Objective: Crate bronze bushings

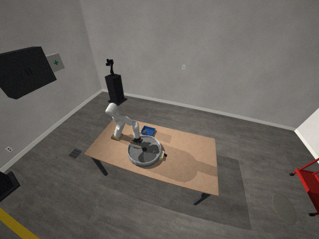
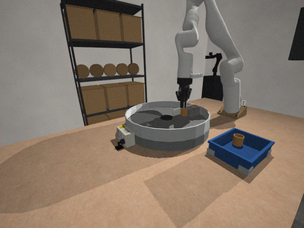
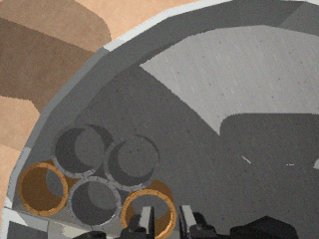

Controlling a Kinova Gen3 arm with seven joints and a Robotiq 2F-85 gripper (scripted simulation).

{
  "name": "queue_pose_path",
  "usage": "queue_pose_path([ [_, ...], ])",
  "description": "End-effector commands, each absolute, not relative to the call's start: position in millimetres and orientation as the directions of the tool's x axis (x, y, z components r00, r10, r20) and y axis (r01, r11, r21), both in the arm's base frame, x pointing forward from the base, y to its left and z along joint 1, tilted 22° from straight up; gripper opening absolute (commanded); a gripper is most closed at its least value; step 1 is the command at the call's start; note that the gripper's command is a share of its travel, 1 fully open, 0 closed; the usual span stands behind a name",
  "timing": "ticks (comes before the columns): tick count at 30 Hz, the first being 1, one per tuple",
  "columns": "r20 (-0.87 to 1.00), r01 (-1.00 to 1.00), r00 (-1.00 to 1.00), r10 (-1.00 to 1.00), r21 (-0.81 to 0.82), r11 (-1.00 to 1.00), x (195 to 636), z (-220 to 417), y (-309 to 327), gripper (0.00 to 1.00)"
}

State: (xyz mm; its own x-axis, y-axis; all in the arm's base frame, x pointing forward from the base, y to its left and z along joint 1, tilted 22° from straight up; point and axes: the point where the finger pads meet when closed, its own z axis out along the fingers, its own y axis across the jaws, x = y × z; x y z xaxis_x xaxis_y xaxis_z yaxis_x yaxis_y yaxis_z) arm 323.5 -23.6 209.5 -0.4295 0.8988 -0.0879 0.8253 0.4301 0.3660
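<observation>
The turning table [image 1: 152, 155] [image 2: 166, 135] [image 3: 174, 100] is a round grey disc with a raised rim. On it a bronze bushing [image 2: 184, 112] [image 3: 149, 192] stands upright below my gripper [image 1: 137, 143] [image 2: 183, 105] [image 3: 166, 220]. The gripper is open a little and empty; in the wrist view one fingertip overlaps the bushing's hollow, the other is just right of its rim. Another bronze bushing [image 3: 35, 189] stands at the left near the rim. Three steel bushings [image 3: 65, 151] [image 3: 116, 166] [image 3: 80, 204] stand between them. The blue crate [image 1: 149, 130] [image 2: 227, 155] holds one bronze bushing [image 2: 238, 140].
A pale bar [image 1: 135, 146] [image 2: 175, 111] crosses part of the turning table beside the bushings. A control box [image 1: 162, 156] [image 2: 128, 138] with a black knob is at the turning table's side. The raised rim runs between the bushings and the crate. A shelf rack [image 2: 108, 44] stands behind.
</observation>
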Motion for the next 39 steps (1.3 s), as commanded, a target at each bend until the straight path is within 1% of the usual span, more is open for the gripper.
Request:
queue_pose_path([
  [1,-0.088,0.825,-0.429,0.899,0.366,0.430,324.1,208.6,-23.5,0.18],
  [39,-0.089,0.825,-0.430,0.898,0.366,0.432,330.2,193.0,-21.8,0.18],
])
